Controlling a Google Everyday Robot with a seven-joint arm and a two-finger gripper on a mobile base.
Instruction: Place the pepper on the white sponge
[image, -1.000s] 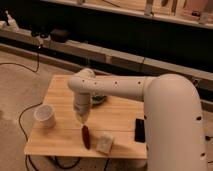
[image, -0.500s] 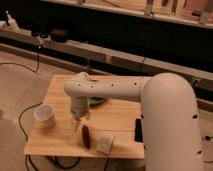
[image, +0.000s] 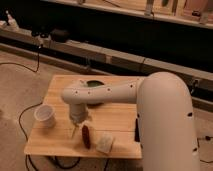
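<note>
The pepper (image: 86, 136) is a slim dark red chili lying on the wooden table (image: 55, 142) near its front edge. The white sponge (image: 105, 144) lies flat just right of it, close to the edge. My gripper (image: 76, 129) hangs from the white arm just left of the pepper's upper end, low over the table. The pepper looks to lie on the wood, not in the gripper.
A white cup (image: 45, 115) stands at the table's left. A black rectangular block (image: 136, 128) lies at the right, partly behind my arm. A dark green plate-like thing (image: 93, 84) sits at the back behind the arm. Cables run on the floor.
The gripper has moved left and toward the front edge, now sitting left of the pepper. The pepper and sponge have stayed put.
</note>
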